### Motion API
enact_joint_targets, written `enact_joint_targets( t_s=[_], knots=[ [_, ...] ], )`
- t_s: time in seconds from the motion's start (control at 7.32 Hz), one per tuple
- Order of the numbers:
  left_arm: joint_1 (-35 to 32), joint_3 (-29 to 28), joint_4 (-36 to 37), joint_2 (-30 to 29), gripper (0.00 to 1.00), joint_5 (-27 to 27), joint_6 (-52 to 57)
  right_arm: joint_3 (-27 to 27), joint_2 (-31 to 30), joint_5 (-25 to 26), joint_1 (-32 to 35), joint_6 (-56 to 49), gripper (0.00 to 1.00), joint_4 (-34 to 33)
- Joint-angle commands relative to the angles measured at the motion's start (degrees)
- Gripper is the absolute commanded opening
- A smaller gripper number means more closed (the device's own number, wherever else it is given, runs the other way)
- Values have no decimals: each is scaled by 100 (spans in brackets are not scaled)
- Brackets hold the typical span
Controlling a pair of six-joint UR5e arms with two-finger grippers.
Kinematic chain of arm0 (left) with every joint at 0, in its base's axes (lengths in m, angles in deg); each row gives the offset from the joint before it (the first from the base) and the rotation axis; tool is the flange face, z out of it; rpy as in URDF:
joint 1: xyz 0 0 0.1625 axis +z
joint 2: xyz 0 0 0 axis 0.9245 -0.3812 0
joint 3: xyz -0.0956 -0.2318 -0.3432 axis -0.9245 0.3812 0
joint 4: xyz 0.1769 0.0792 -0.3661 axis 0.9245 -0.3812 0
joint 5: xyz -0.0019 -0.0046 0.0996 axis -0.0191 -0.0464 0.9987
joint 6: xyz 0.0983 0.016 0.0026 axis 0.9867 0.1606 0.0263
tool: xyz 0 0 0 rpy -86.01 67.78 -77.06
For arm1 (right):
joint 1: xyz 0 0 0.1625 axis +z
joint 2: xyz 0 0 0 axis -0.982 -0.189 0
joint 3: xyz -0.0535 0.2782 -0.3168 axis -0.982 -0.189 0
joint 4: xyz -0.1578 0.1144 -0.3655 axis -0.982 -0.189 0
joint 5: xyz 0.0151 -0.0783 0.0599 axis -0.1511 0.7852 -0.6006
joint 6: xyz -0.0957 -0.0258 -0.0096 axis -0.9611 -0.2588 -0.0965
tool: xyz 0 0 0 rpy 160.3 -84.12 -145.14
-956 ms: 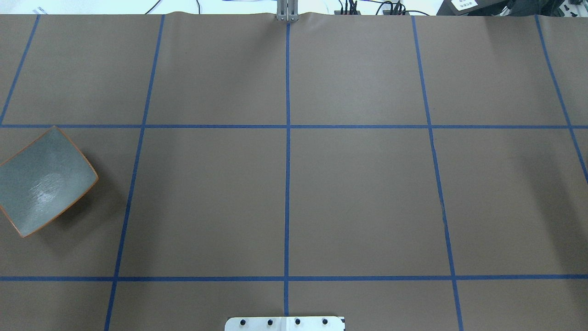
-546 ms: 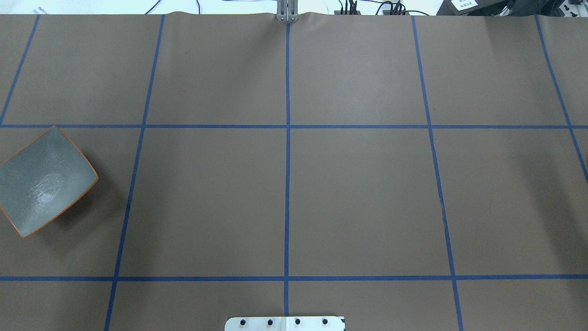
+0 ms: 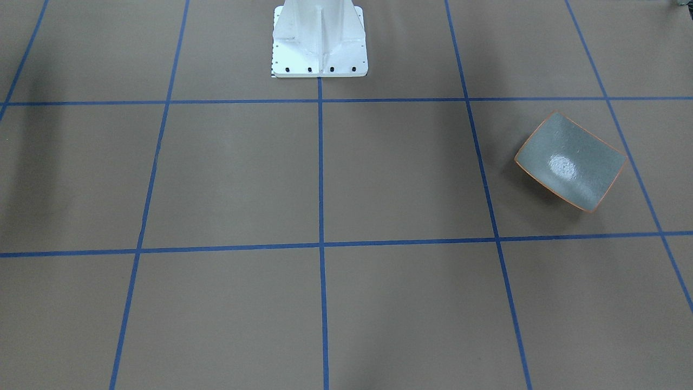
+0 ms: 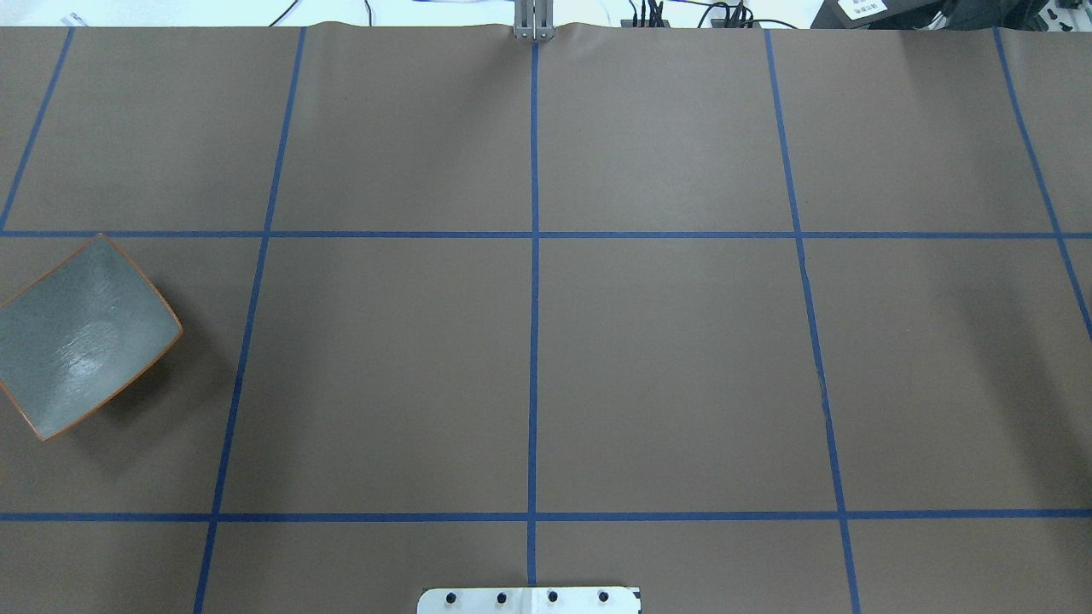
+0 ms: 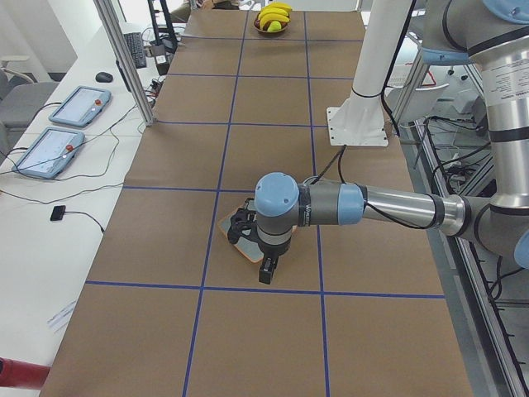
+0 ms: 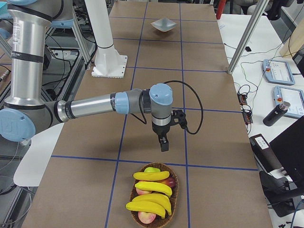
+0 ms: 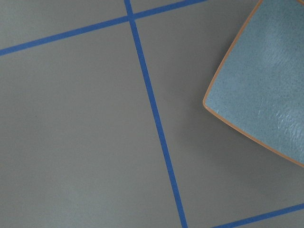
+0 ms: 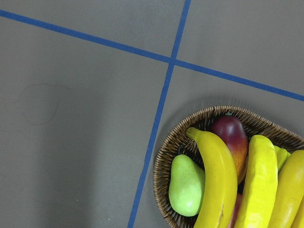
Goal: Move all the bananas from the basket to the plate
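Overhead exterior shows me the plate (image 4: 81, 337) left on the bench (image 4: 529, 341); exterior right, bananas (image 6: 152, 188) in the basket (image 6: 175, 199) near the right end effector (image 6: 164, 144); exterior left, the left end effector (image 5: 266, 271) by the plate; whether either is clenched I cannot tell.

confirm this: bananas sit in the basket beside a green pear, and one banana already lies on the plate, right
Not quite. The plate holds nothing, as the overhead exterior view shows. The bananas do sit in the basket beside the green pear.

Four bananas (image 6: 153, 188), one basket (image 8: 164, 156), one plate (image 4: 51, 341), one green pear (image 8: 186, 185), two robot arms (image 5: 397, 207)
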Motion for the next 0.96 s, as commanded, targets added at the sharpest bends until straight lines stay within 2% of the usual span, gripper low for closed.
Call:
enact_joint_targets(
  t_s=[0.0, 0.41, 0.55, 0.68, 0.82],
  knots=[
    [-91, -35, -419, -192, 100, 1, -3, -320, 84, -84, 1, 15, 100, 1194],
    [-91, -167, -667, -289, 100, -16, -3, -603, 31, -305, -7, -72, 100, 1340],
    [-91, -167, -667, -289, 100, -25, -3, -1117, 40, -548, -8, -273, 100, 1663],
    [-91, -167, -667, -289, 100, -34, -3, -1949, 135, -1012, -8, -588, 100, 2310],
    [-91, -158, -667, -281, 100, -42, -3, -2662, 302, -1260, -8, -600, 100, 2917]
  ],
)
